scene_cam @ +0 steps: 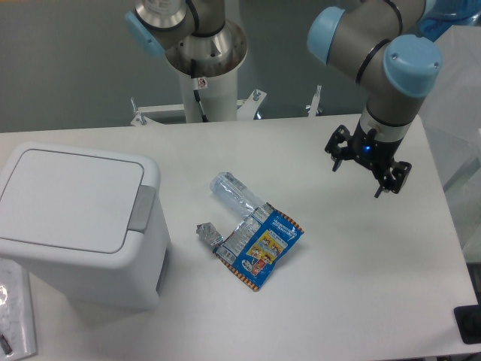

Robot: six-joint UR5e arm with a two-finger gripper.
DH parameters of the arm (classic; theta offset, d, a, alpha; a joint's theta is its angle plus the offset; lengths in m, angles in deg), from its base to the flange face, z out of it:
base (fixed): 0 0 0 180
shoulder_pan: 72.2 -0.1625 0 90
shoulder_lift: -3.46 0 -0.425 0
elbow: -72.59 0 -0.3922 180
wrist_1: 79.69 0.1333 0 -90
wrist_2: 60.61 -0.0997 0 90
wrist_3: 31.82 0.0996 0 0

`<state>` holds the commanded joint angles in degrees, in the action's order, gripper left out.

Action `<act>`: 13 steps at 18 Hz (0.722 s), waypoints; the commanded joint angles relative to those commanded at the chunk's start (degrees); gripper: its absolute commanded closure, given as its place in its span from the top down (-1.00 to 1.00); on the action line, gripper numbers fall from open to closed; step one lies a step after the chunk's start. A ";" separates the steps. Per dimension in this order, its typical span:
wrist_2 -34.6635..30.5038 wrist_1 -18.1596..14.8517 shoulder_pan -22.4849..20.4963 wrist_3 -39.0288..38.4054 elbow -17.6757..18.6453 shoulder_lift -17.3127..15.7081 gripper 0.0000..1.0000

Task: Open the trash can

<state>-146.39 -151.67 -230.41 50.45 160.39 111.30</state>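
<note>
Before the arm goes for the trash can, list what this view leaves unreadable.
- trash can: its inside, hidden by the closed lid; its left side is cut off by the frame edge.
- blue snack wrapper: print too small to read.
- clear object at bottom left: cut off by the frame edge, unidentifiable.
- gripper: fingertips small and dark, pads unclear.

Single fixed camera, mounted high and facing the arm's base pedestal (204,56), looking steeply down across the white table (316,286). Mid-range framing: trash can (79,218) clipped at the left edge, gripper (362,171) upper right, snack wrapper (259,244) near centre. Table's near and left edges are cut off, so probably not the whole surface is covered; no second view to overlap.
</note>
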 joint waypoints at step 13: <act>11.40 5.01 0.35 -4.37 1.23 -0.35 1.00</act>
<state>-134.98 -146.66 -230.06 46.08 161.62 110.95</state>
